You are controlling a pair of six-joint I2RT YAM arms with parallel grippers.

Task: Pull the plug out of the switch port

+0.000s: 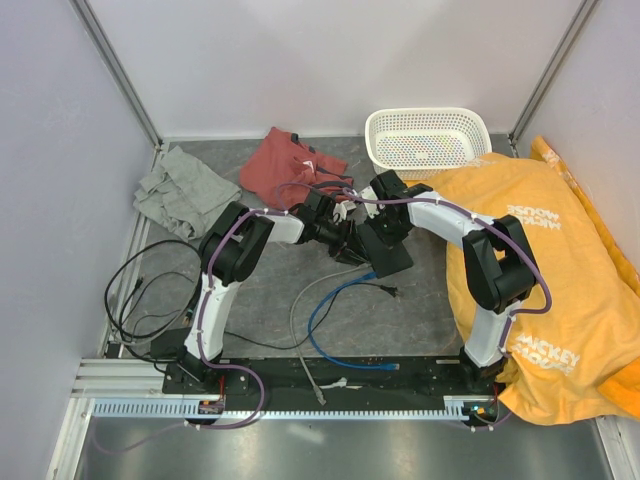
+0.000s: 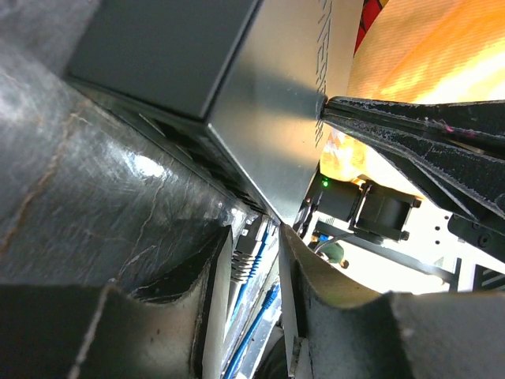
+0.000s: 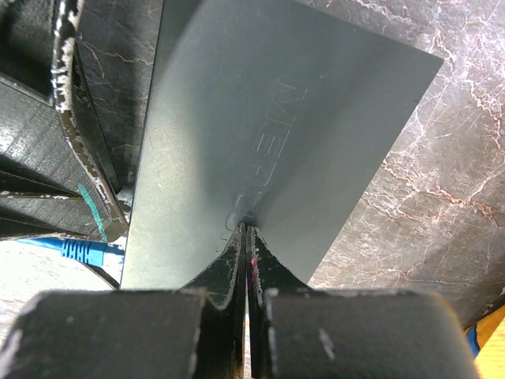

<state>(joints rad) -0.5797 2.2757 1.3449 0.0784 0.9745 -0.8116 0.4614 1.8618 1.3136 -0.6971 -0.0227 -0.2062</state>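
Top view: two arms meet at the centre of the table [image 1: 262, 300], over the switch [image 1: 386, 254], which lies just right of centre on the dark mat. A blue cable [image 1: 336, 312] loops below it toward the lower middle of the frame. A white basket [image 1: 376, 136] stands at upper right, a red cloth [image 1: 294, 160] at upper centre, a grey cloth [image 1: 184, 190] at upper left, and a yellow cloth [image 1: 560, 270] covers the right side. Black cables [image 1: 148, 290] coil at the left edge.

Left wrist view: the left gripper [image 2: 254, 237] fills the lower frame, its jaws partly apart. The plug [image 2: 246, 257], pale grey with a grey lead, sits between them at the switch's edge. Whether the fingers [image 2: 166, 316] actually clamp it cannot be told. The switch occupies the upper centre, tilted in this view.

Right wrist view: the right gripper [image 3: 248, 229] at lower centre has its jaws closed together with nothing between them, and its tips touch the switch's flat top face, near the embossed lettering. The left gripper shows at the left edge, beside the switch, and a blue connector [image 3: 79, 251] lies below it at lower left.
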